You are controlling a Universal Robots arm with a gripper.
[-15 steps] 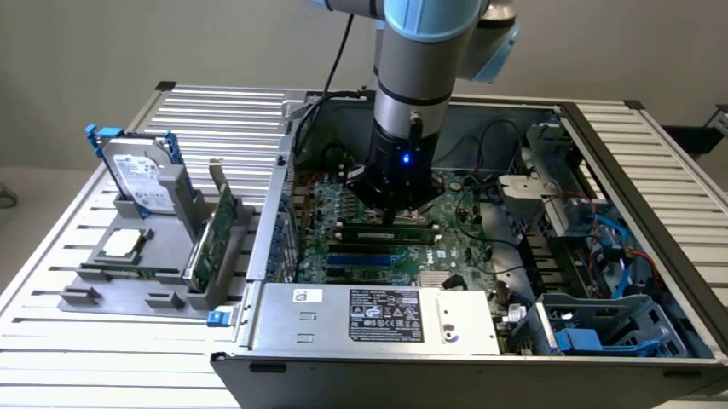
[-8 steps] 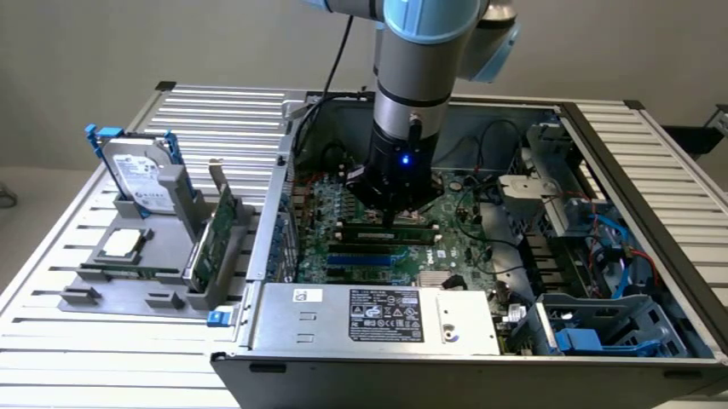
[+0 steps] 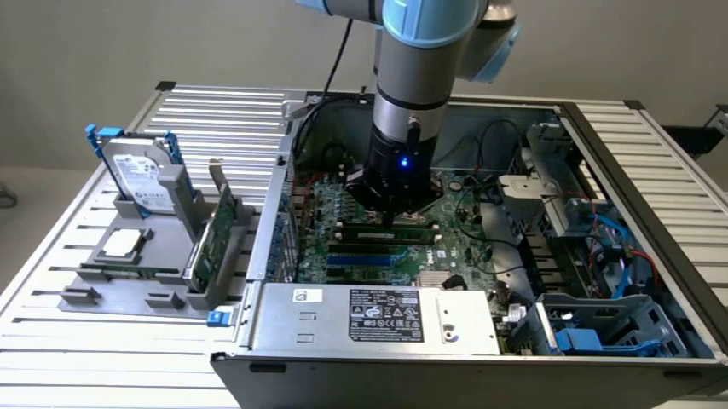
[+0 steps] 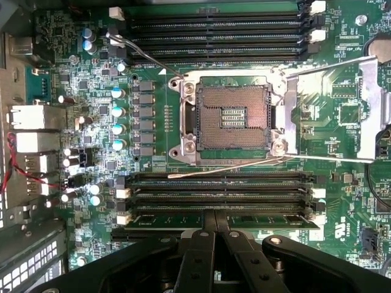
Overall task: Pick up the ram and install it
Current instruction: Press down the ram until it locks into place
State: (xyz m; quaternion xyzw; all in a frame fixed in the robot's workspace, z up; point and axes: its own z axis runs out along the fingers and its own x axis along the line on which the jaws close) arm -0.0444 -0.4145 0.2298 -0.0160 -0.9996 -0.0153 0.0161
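The ram (image 4: 269, 220) is a long green stick with black chips, standing in the motherboard slot closest to my gripper (image 4: 215, 213). My two fingers are shut together, tips meeting over the middle of the ram's top edge, with nothing clamped between them. In the exterior view the gripper (image 3: 393, 217) is down inside the open computer case, directly above the ram (image 3: 393, 228) on the motherboard (image 3: 455, 247). The ram's ends reach the white slot latches (image 4: 316, 215).
Three more dark memory slots (image 4: 220, 194) lie beside the ram, then the open processor socket (image 4: 232, 116). Cables (image 3: 620, 243) and a power supply (image 3: 376, 315) crowd the case. Outside it, a grey holder (image 3: 125, 290) carries a hard drive (image 3: 142, 175), an expansion card (image 3: 216, 234) and a processor chip (image 3: 123, 244).
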